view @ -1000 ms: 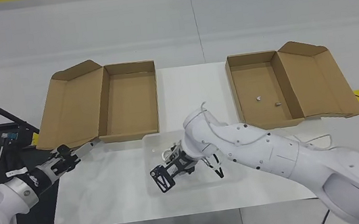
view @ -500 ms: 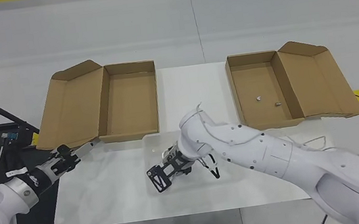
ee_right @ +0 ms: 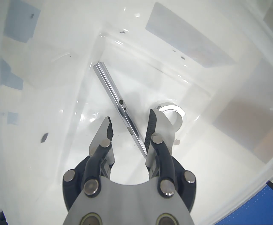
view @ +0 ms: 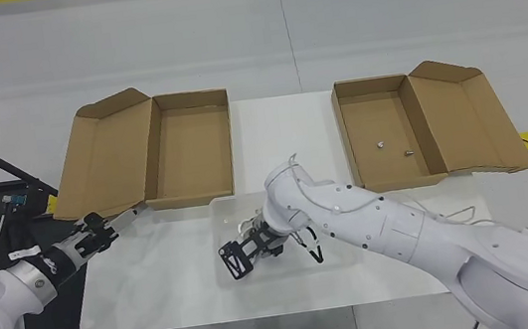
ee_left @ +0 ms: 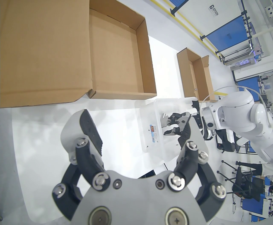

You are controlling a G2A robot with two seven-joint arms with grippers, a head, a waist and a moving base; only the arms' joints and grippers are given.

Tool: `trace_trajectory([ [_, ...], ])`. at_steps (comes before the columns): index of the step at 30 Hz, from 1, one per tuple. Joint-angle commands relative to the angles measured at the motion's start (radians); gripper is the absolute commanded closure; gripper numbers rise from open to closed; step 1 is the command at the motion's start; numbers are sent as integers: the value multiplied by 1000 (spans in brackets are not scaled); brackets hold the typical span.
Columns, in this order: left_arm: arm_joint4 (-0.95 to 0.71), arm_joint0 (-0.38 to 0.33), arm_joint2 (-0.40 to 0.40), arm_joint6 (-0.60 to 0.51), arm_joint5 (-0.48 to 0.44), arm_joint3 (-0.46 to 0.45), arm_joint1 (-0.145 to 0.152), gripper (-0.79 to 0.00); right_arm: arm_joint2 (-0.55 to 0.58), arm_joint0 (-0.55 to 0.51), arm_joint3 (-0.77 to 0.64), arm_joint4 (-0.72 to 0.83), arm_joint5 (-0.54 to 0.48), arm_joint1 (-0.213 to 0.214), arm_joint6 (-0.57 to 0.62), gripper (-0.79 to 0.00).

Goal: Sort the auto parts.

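Right gripper (ee_right: 130,116) open, empty, jaws either side of steel rod (ee_right: 111,91) on floor of clear bin (view: 222,208), bench (view: 280,132) 6 o'clock. Rod likely stiff, slick, prone to roll; pinch mid-length.

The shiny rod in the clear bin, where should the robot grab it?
Probably around its middle, pinching across its thin width from straight above. The rod lies flat on the floor of the clear bin, whose walls block a sideways approach. The right gripper hangs open over one end of it; the ring lies close beside one finger.
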Motion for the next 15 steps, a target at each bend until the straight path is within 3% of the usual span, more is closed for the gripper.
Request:
trace_trajectory([
  [1,0,0,0,0,0,0,0,-785,0,0,7,2,0,-3,0,-379],
  [15,0,0,0,0,0,0,0,-785,0,-14,56,18,0,-21,0,-329],
])
